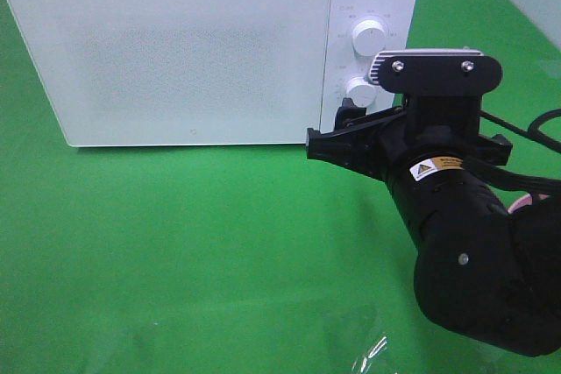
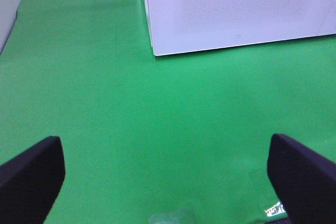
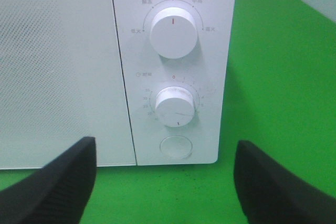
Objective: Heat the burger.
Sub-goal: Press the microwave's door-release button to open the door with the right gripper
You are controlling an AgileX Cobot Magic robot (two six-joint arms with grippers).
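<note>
Could knock the timer knob [image 3: 176, 106] off its setting, right gripper [image 3: 165, 153] so close (jaws on both arms open, empty).

1. The right arm [image 1: 473, 260] is glossy black with rounded housings.
2. Its white sticker [image 1: 436, 166] bears a yellow warning triangle.
3. A grey bracket [image 1: 436, 67] shows two screws.
4. Black cables [image 1: 536, 123] run beside it.
5. The left gripper [image 2: 165, 142] and right gripper [image 3: 165, 145] have blunt black fingers.

High camera and both wrist cameras, all toward the microwave [image 1: 175, 50]
</note>
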